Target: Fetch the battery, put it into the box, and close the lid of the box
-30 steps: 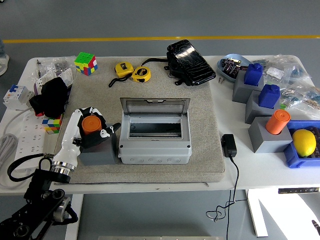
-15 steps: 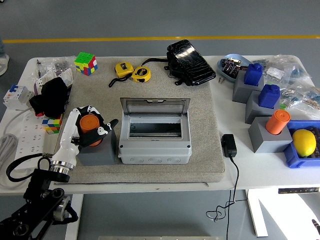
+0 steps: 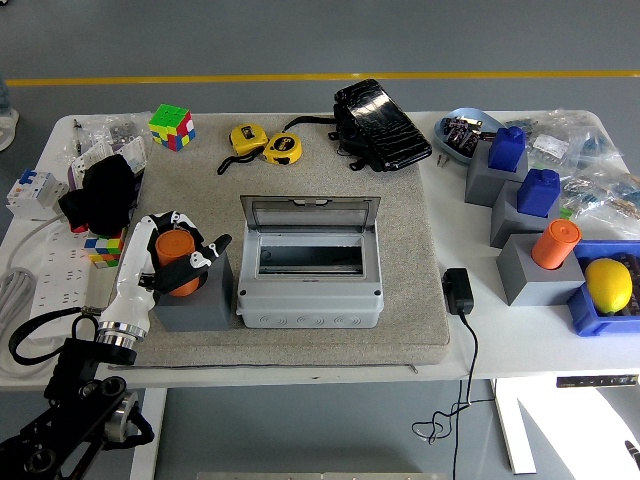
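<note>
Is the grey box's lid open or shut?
Open. The lid stands up behind the grey box, and you can see its dark inside.

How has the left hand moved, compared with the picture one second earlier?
Yes. The left hand, its fingers around the orange battery, has shifted slightly left, away from the open grey box, which stays put.

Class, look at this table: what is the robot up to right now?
The robot's left hand is closed around an orange battery standing on a grey block, left of the grey box. The box's lid stands open, and nothing is visible inside. The right hand is out of view.
</note>
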